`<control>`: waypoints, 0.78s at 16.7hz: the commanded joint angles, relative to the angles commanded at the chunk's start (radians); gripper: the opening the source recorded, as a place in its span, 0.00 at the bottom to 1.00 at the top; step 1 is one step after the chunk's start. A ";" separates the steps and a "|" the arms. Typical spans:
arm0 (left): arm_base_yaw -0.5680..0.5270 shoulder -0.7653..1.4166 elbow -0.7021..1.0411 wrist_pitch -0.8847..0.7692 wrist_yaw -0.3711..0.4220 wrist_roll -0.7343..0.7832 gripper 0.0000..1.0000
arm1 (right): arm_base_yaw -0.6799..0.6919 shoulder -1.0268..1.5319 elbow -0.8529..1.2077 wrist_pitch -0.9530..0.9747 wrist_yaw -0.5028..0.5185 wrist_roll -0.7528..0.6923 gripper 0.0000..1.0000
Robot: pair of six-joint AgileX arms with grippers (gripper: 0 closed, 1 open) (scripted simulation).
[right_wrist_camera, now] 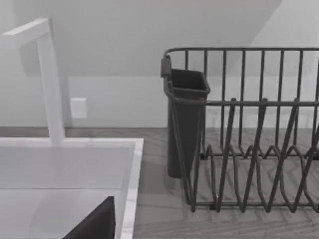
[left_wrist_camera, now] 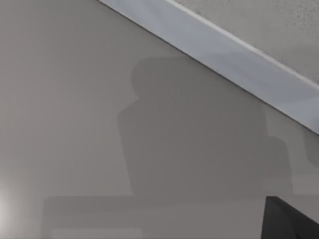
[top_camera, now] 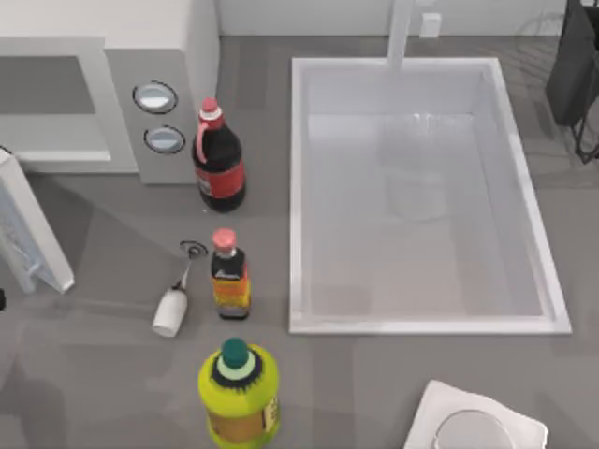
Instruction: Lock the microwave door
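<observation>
door: microwave door (top_camera: 28, 229) swung open at far-left edge of worktop (top_camera: 112, 393); rigid hinged panel, prob. light, window fragile, so push on frame's free edge.
microwave: microwave (top_camera: 140, 89) far left, cavity exposed.
claws: state can't tell.

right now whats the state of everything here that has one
microwave door: open, swung out at the table's left edge
microwave: cavity exposed, door not shut
cola bottle: upright, red cap on
sauce bottle: upright, capped
yellow bottle: upright, green cap on
white brush: lying on its side
sink: no dishes in the basin
dish rack: nothing on the wires, dark cup hung on its end
</observation>
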 joint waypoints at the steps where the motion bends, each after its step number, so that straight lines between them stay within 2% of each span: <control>1: -0.056 -0.021 -0.013 0.002 -0.035 -0.040 0.00 | 0.000 0.000 0.000 0.000 0.000 0.000 1.00; 4: -0.195 -0.080 -0.049 0.008 -0.128 -0.146 0.00 | 0.000 0.000 0.000 0.000 0.000 0.000 1.00; 6: -0.238 -0.104 -0.063 0.011 -0.164 -0.186 0.00 | 0.000 0.000 0.000 0.000 0.000 0.000 1.00; 13: -0.243 -0.063 -0.032 0.030 -0.167 -0.192 0.00 | 0.000 0.000 0.000 0.000 0.000 0.000 1.00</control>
